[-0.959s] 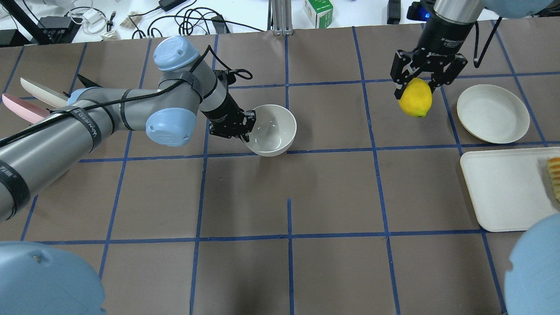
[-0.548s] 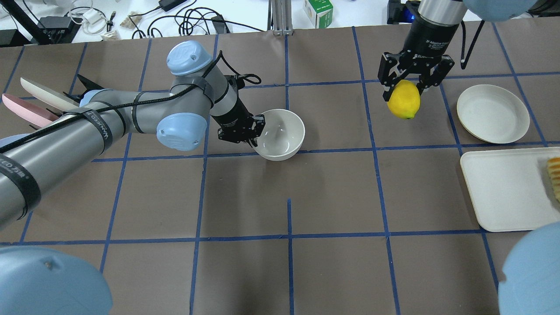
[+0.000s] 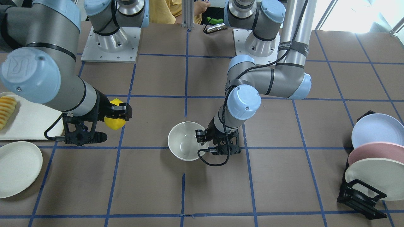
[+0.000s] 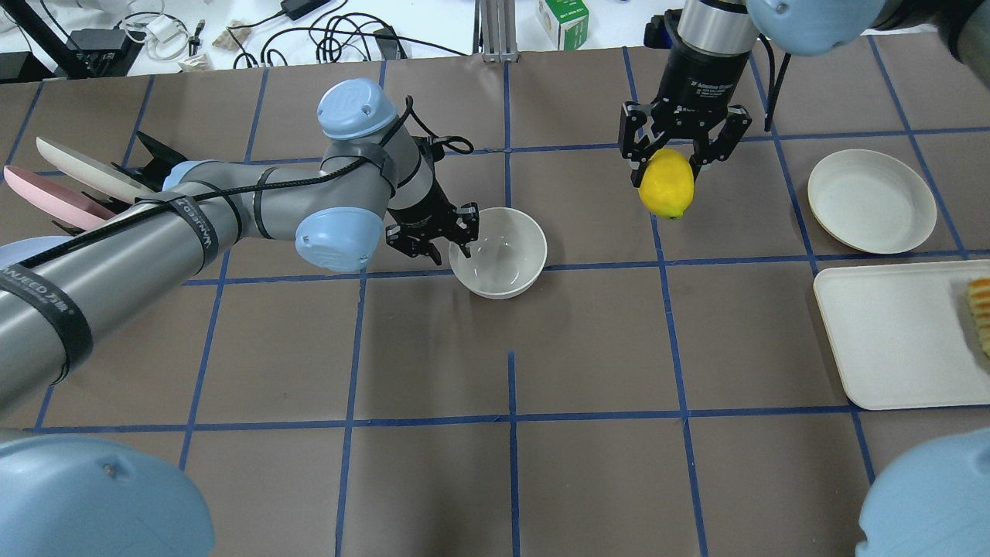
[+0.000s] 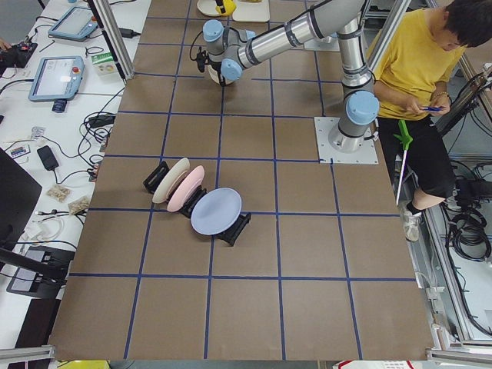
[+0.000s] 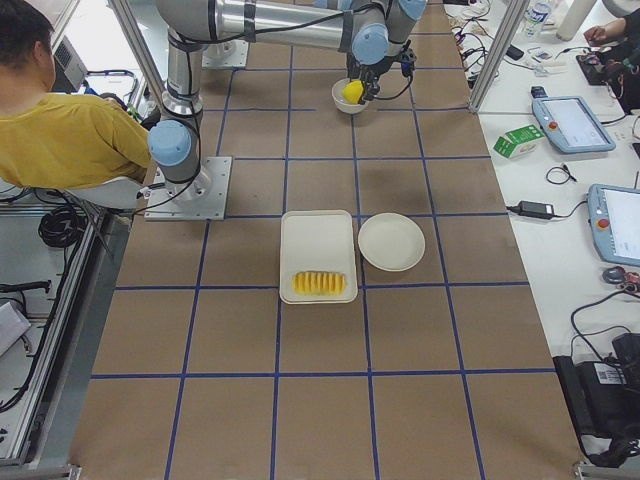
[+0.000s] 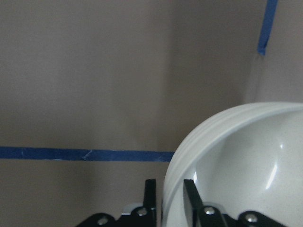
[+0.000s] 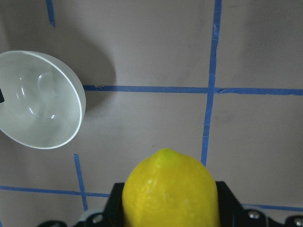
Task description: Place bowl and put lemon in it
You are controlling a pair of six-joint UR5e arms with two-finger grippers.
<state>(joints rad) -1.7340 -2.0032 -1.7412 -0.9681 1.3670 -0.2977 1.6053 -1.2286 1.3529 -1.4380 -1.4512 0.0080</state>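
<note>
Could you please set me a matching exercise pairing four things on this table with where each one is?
1. deep off-white glossy bowl
2. bright yellow oval lemon
3. flat cream round plate
4. ridged golden-brown bread

a. on the white rectangular tray
b. rim between the jaws of the left gripper
c. empty, beside the tray
d. held aloft by the right gripper

Pairs: 1-b, 2-d, 3-c, 4-a

Silver-grey tube arms (image 4: 116, 263), pale-blue joint caps (image 4: 340, 240), black strapped cable (image 3: 224, 107), black left claw (image 4: 462, 241), right claw (image 4: 669, 166).
</note>
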